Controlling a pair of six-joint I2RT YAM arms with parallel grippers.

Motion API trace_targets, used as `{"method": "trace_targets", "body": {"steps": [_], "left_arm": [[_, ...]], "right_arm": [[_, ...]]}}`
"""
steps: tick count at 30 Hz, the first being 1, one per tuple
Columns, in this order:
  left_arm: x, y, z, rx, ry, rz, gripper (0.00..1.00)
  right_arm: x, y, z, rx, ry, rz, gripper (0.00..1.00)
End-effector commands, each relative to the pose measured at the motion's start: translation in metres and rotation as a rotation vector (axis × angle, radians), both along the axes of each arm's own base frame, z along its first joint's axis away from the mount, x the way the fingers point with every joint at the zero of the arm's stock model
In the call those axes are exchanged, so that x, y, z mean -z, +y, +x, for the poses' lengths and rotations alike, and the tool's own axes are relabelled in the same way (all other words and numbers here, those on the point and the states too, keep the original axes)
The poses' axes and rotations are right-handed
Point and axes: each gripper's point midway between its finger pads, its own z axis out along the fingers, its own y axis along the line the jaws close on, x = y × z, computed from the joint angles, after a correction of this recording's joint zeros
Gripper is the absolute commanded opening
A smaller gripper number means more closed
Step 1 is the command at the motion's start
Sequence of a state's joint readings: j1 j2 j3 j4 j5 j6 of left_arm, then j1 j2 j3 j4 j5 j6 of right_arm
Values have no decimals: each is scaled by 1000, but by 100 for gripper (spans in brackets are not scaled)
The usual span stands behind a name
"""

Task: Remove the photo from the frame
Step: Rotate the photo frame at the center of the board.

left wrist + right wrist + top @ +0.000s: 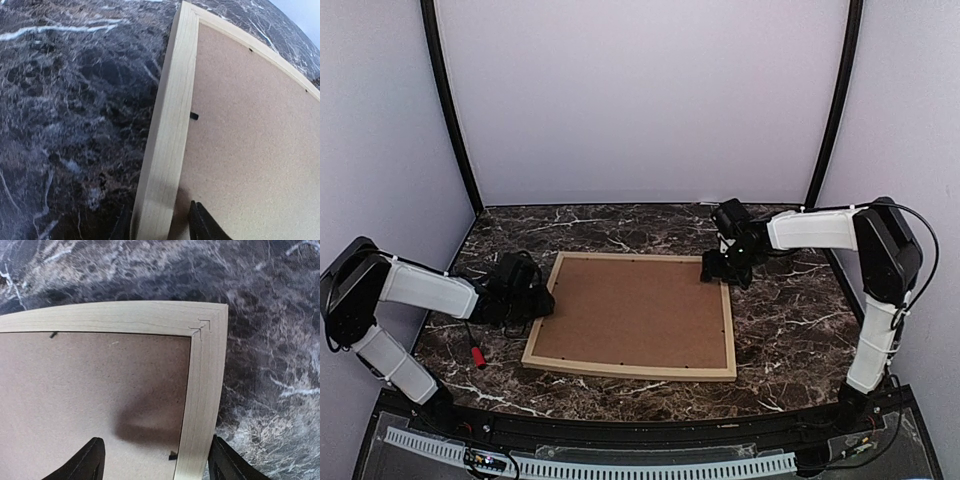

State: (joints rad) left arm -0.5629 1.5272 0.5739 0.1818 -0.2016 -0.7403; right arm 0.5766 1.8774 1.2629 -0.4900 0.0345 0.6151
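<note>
The frame (630, 372) is lying face down at the middle of the table (790, 330). Its light wood moulding is running round the brown backing board (635, 310), which is filling the opening and hiding the photo in every view. The top view is giving the whole rectangle, slightly skewed, with the left hand (535, 298) sitting at the left rail and the right hand (720, 268) at the far right corner, but it is not showing how either pair of fingers is standing. The left wrist view is supplying that: the left hand (160, 226) is straddling the frame's (167, 150) left rail, parted and not closed on it. One dark fingertip (202, 227) is hovering over the backing board (250, 150) just inside the rail's inner edge, and the other is showing only as a dark sliver on the table side. This view is also picking up a small black tab (194, 116) reaching from the rail over the board. The right wrist view is looking down on the frame's (205, 390) corner, where staple marks are crossing the mitre joint (202, 327). There the right hand (155, 462) is gaping wide and holding nothing, one finger (85, 462) over the backing board (90, 390) well off the rail, the other (227, 467) just outside it above the marble. One black tab (52, 334) is showing on the far rail and another black tab (172, 456) on the right rail. A red-handled screwdriver (477, 355) is lying near the left arm, seen from above only.
</note>
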Motion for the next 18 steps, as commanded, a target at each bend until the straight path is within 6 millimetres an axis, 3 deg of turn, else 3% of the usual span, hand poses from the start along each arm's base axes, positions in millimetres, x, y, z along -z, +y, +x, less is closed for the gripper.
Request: {"method": "trace_targets", "body": {"steps": [1,4,9,16,18], "left_arm": [[46,19,-76,108,327,149,47],[31,24,-71,108,310,203,60],[-11,25,-44,95,190,245,73],[-94,11,15,123,-158,287,82],[-115,6,32,133,-267,309,91]], "right_arm": [[-68,36,40,-80,-217,140,71],[-77,20,43,-58,-243,115,72],[-95,-10,45,-18,-295,60,72],[-113,-27,39,4,-349,33,73],[-114,-28,36,6,-352,40,73]]}}
